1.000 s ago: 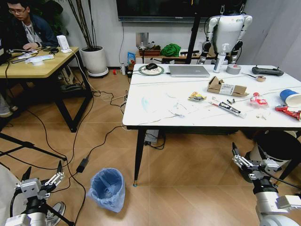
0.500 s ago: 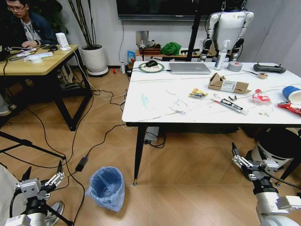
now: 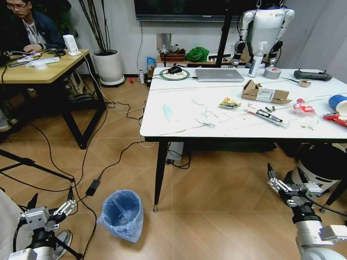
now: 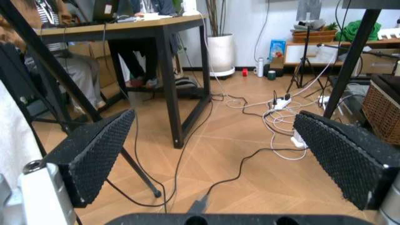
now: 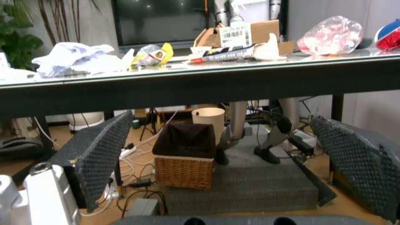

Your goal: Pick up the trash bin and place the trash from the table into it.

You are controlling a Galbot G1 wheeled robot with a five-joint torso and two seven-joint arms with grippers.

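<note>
Left gripper (image 3: 50, 207): low at the near left, above the wood floor (image 3: 217, 195), fingers spread, empty.
Right gripper (image 3: 286, 189): low at the near right, below the table edge, fingers apart, empty.
Trash bin (image 3: 122, 214): on the floor beside the near-left table leg (image 3: 159, 173), blue liner crinkled, apart from both grippers.
Table (image 3: 179, 122): white marble top beyond the bin.
Trash: white tissues (image 3: 207, 117), snack wrapper (image 3: 229, 103), tube (image 3: 267, 115), torn cardboard box (image 3: 262, 92), blue cup (image 3: 337, 101) scattered on the top.
Laptop (image 3: 219, 75): at the far edge.
</note>
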